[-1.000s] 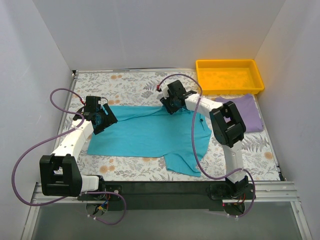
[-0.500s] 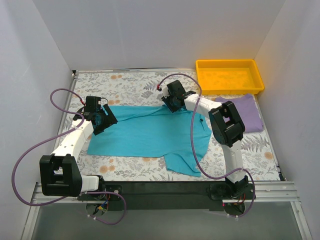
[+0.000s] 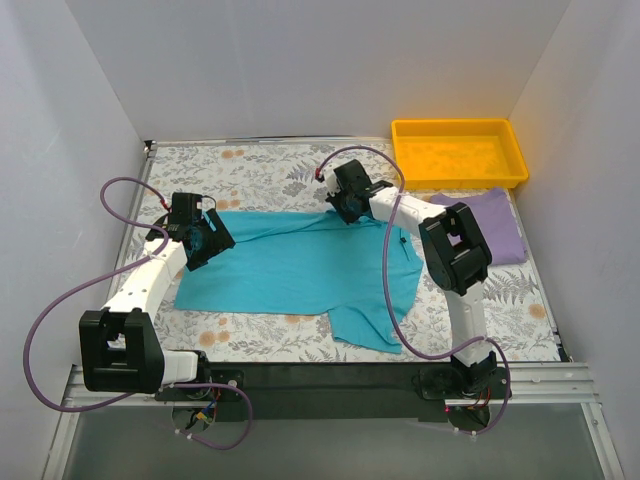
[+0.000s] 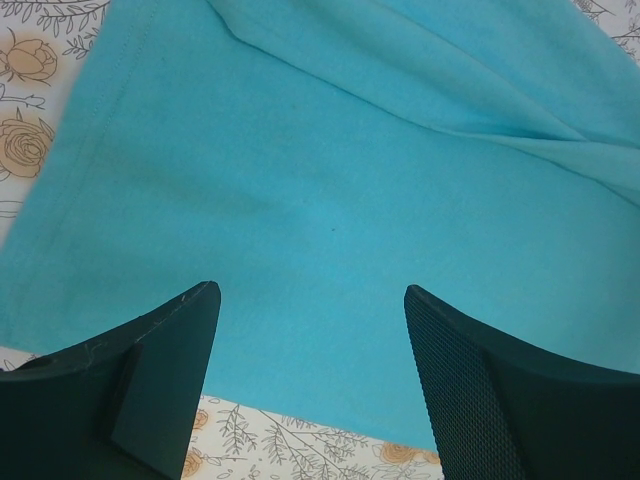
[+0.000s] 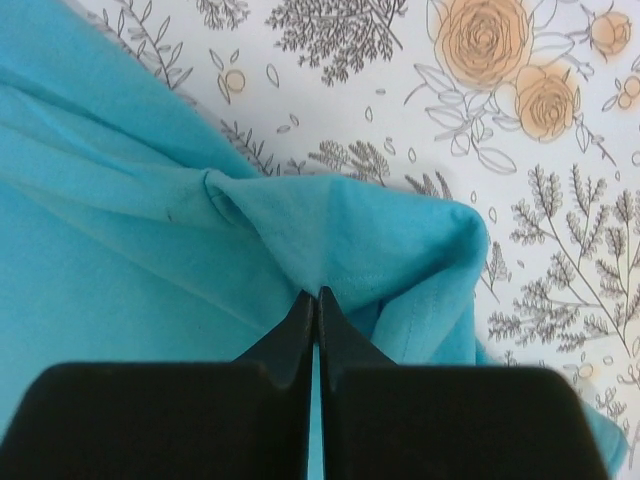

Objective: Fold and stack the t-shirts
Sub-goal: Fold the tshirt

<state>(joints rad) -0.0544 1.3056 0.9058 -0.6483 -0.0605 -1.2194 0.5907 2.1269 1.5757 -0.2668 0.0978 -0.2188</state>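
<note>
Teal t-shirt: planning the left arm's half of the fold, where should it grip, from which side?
Probably its far left corner, from above: the teal t-shirt lies flat with a free hemmed edge under the open left gripper, mirroring the right gripper's pinch.

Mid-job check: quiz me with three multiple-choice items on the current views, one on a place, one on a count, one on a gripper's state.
1. Where does the lavender t-shirt lie?
A. on the table, just in front of the yellow tray
B. inside a drawer
C. draped over the left arm

2. How many t-shirts show in the top view?
A. one
B. two
C. four

3. What is the right gripper doing?
A. hanging open over bare table
B. shut on a fold of the teal t-shirt
C. holding the tray

Answers:
1 A, the top view shows it flat on the table at the tray's near side.
2 B, only the teal and lavender ones appear.
3 B, the right wrist view shows it closed, pinching teal cloth.
</note>
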